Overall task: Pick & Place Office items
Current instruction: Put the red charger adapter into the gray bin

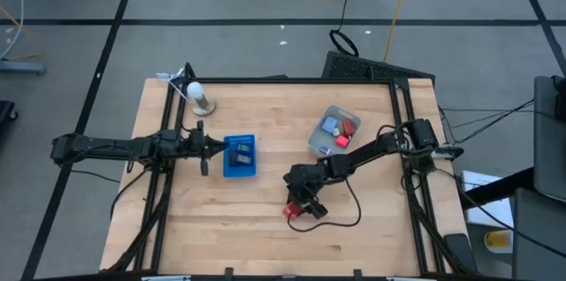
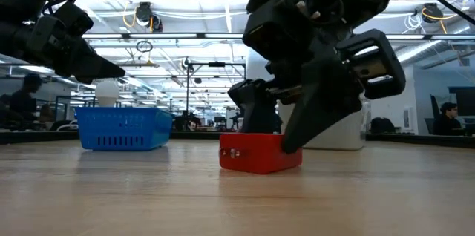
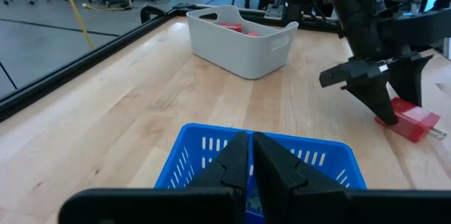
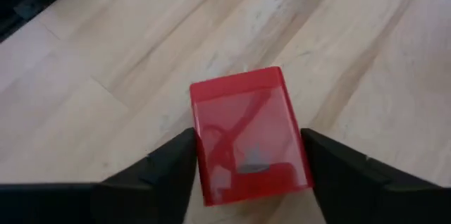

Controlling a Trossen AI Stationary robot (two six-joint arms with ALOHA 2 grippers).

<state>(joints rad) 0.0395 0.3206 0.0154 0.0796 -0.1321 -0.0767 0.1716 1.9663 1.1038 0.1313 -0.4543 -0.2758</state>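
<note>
A red see-through box (image 4: 243, 122), one of the office items, lies flat on the wooden table near its middle. My right gripper (image 4: 246, 136) reaches down to it at a slant from the table's right, closing on it. The box (image 2: 260, 153) rests on its bottom face. Several other small red and blue items lie in the grey tub (image 1: 323, 147) at the far right. My left gripper (image 3: 251, 160) is shut and holds nothing. It hovers at the left edge of the blue tray (image 1: 239, 168). My right gripper has the red box between its two fingers, one finger (image 4: 165, 168) on each long side (image 4: 200, 164), at the end nearer the gripper. The fingers slant down from the table's right and lie along the box. The box sits flat on the table.
A white ball on a small stand (image 1: 199, 95) is at the far left corner. A black cable (image 1: 347, 215) loops on the table just right of the red box. Bare wood lies along the near edge.
</note>
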